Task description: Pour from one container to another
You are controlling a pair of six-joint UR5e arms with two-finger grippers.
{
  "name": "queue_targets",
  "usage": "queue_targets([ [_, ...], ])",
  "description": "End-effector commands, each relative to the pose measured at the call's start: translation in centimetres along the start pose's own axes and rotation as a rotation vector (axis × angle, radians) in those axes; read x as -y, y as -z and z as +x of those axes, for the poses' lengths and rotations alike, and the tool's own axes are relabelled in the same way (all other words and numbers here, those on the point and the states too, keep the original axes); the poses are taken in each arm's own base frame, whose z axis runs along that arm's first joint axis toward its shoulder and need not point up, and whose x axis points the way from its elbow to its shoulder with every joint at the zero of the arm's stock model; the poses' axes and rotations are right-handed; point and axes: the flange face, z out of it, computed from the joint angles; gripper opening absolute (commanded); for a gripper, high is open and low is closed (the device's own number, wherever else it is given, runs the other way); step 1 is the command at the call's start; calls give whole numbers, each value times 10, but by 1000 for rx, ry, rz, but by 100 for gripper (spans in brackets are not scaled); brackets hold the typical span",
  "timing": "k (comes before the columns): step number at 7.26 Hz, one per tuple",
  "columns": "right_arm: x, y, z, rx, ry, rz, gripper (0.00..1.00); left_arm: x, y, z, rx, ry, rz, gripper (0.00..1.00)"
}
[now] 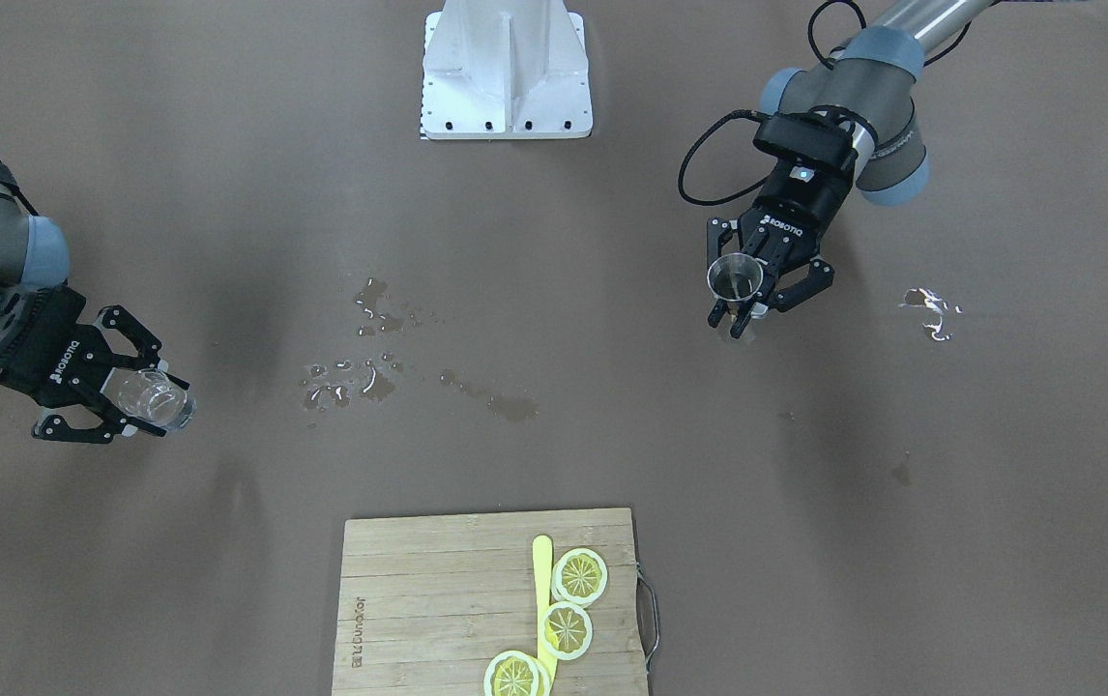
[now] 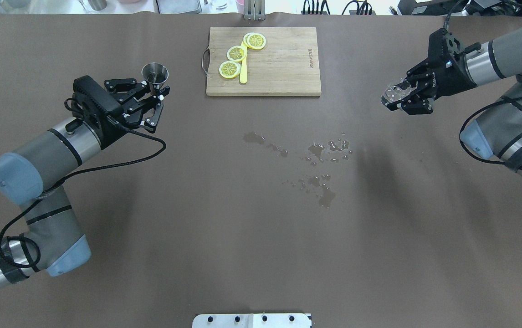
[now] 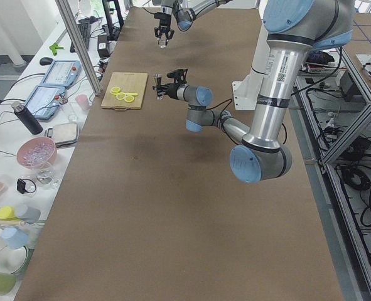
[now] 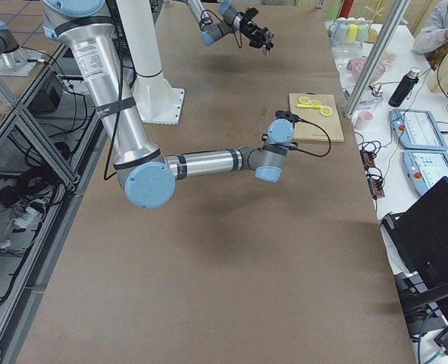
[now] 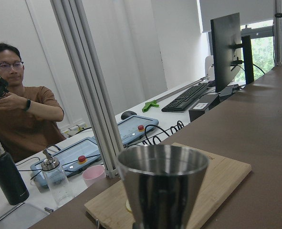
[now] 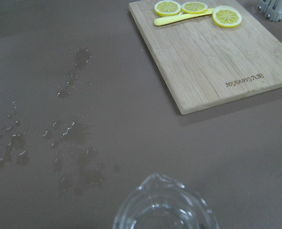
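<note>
A steel measuring cup (image 2: 155, 74) stands upright between the fingers of my left gripper (image 2: 157, 93), which is shut on its lower part, left of the cutting board. In the front view the cup (image 1: 734, 275) shows its open mouth, and it shows at the lower middle of the left wrist view (image 5: 162, 183). My right gripper (image 2: 393, 94) is shut on a clear glass pitcher (image 2: 396, 90), held tilted above the table at the far right. The spouted rim of the pitcher (image 6: 163, 210) sits at the bottom of the right wrist view. I cannot tell whether either container holds liquid.
A bamboo cutting board (image 2: 284, 68) with three lemon slices (image 2: 236, 53) and a yellow knife (image 2: 243, 68) lies at the far middle. Spilled water (image 2: 320, 157) spots the table's centre, and a small puddle (image 1: 931, 309) lies beside the left arm. The white robot base (image 1: 506, 68) stands at the near edge.
</note>
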Motion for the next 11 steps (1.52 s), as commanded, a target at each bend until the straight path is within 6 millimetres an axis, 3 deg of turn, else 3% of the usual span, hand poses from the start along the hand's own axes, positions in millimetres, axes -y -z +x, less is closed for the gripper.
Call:
queue_targets([
  [1,-46,11,-15,-13,0,-12,0,-10,2,-7,39,75,-8,0],
  [3,-69,6,-26,-7,18,-31,0,-25,8,-19,86,213,-19,0],
  [4,-75,-2,-31,-28,21,-39,0,-17,6,-24,162,265,13,0],
  [6,-74,-29,-48,-54,40,-41,0,-20,7,-34,286,314,35,0],
  [7,-73,-34,-53,-60,52,-33,0,-21,9,-34,358,397,92,0],
  [11,-86,-43,-64,-49,67,-26,0,-46,9,-12,599,422,105,0],
])
